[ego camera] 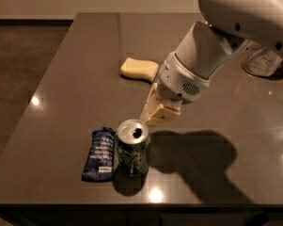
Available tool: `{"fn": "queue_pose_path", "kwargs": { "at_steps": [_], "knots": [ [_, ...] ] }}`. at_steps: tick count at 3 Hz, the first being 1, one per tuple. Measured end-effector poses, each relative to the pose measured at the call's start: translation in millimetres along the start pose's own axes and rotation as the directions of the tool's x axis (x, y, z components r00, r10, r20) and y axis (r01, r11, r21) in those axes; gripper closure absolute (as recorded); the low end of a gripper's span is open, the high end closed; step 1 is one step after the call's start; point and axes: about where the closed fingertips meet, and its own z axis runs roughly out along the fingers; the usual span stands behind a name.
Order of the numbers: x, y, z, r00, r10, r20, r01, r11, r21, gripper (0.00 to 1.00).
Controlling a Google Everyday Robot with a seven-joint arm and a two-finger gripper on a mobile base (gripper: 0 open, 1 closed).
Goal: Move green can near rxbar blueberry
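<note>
The green can (133, 148) stands upright near the front of the dark table (61, 102). Its silver top with the opened tab faces up. The rxbar blueberry (99, 153), a flat dark blue wrapper with white text, lies right beside the can's left side, almost touching it. My gripper (156, 113), pale and on a big white arm, hangs just behind and to the right of the can's top. I cannot tell whether it touches the can.
A pale yellow sponge (138, 68) lies farther back, mid-table. A clear glass-like object (263, 62) stands at the right edge of view. The table's front edge runs just below the can and bar. Its left edge is well to the left of the bar.
</note>
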Motion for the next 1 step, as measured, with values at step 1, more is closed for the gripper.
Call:
{"fn": "queue_pose_path", "kwargs": {
  "at_steps": [1],
  "knots": [
    [-1.3,0.3,0.1,1.000,-0.002,0.000,0.002,1.0000,0.002,0.14]
  ]
}}
